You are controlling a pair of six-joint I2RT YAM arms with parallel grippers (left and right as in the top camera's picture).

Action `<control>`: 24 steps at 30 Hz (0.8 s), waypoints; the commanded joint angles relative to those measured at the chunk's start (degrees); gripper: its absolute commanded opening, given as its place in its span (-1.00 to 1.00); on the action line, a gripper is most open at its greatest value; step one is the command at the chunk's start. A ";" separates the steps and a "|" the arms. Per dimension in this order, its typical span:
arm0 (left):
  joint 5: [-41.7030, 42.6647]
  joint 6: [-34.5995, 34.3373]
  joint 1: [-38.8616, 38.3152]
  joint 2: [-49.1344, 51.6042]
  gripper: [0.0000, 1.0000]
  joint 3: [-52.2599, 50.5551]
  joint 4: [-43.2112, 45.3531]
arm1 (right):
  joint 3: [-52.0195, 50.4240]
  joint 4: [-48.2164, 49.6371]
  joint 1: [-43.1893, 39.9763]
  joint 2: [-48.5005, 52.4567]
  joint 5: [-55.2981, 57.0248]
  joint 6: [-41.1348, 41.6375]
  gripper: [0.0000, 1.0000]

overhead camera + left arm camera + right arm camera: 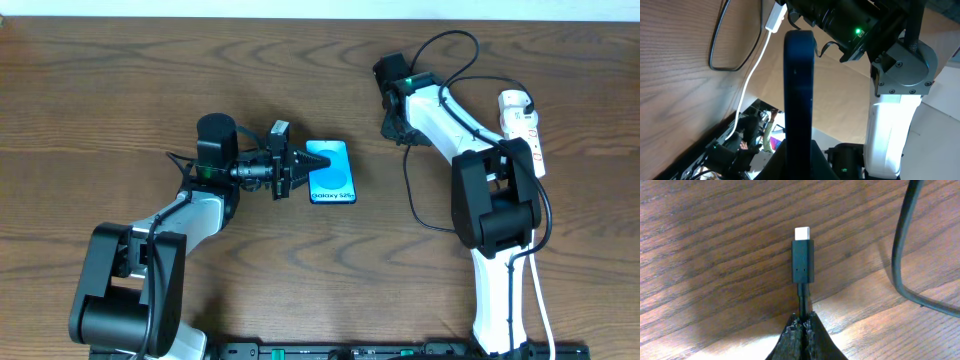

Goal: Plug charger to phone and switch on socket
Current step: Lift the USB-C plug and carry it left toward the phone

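The phone (331, 172) with its cyan-blue screen is held up above mid-table. My left gripper (297, 172) is shut on its left edge; in the left wrist view the phone (798, 90) shows edge-on, running up from between the fingers (799, 160). My right gripper (397, 128) is at the far centre-right, shut on the charger's black cable (412, 190) just behind the plug. In the right wrist view the black plug with its silver tip (802, 255) sticks out ahead of the fingers (802, 322), just above the wood. The white socket (523, 128) lies at the far right.
The charger cable loops across the table between the right arm (495, 200) and the phone, and another loop arcs over the right wrist (450, 45). The socket's white cord (540, 290) runs down beside the right arm's base.
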 commanded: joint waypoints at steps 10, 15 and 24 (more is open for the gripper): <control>1.62 3.96 -0.04 -0.63 -0.85 1.64 0.70 | -2.36 1.49 -1.20 2.25 -16.92 -17.14 -0.98; 1.64 7.17 -0.02 -0.63 -0.85 1.64 0.70 | -2.36 -3.37 -1.66 -5.16 -26.75 -25.22 -0.98; 2.03 7.34 -0.02 -0.63 -0.85 1.64 7.28 | -3.15 -18.78 -4.02 -24.96 -36.50 -36.17 -0.97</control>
